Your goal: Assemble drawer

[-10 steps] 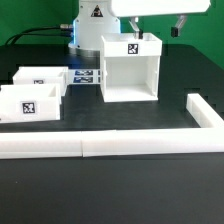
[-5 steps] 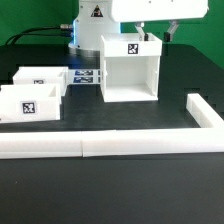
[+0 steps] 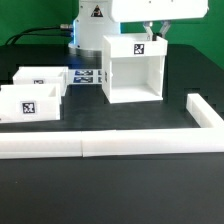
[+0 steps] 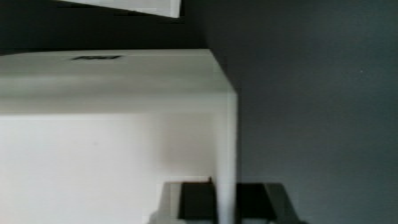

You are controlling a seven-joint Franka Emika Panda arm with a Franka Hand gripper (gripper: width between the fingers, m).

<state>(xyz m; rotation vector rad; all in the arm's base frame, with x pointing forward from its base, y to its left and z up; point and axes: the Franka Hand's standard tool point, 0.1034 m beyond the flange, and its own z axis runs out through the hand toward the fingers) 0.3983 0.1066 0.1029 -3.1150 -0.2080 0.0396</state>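
The drawer's large white housing (image 3: 133, 72) stands upright at the table's middle with its open side facing the front and a tag on top. My gripper (image 3: 158, 32) is at its top edge, on the exterior view's right. The fingers are drawn in on both sides of that side wall. In the wrist view the housing (image 4: 107, 110) fills the left part of the frame, and the thin wall edge runs between the two dark pads (image 4: 192, 203) of my gripper (image 4: 228, 200). Two smaller open-top trays (image 3: 42, 78) (image 3: 28, 103) sit on the exterior view's left.
A long white L-shaped bar (image 3: 110, 142) lies across the front and turns back on the exterior view's right. The marker board (image 3: 88, 76) lies flat between the trays and the housing. The robot base stands behind.
The two fingers have drawn together over the housing's top edge, from wide apart to close on the side wall. The housing has shifted slightly to the exterior view's right; the trays have not moved.
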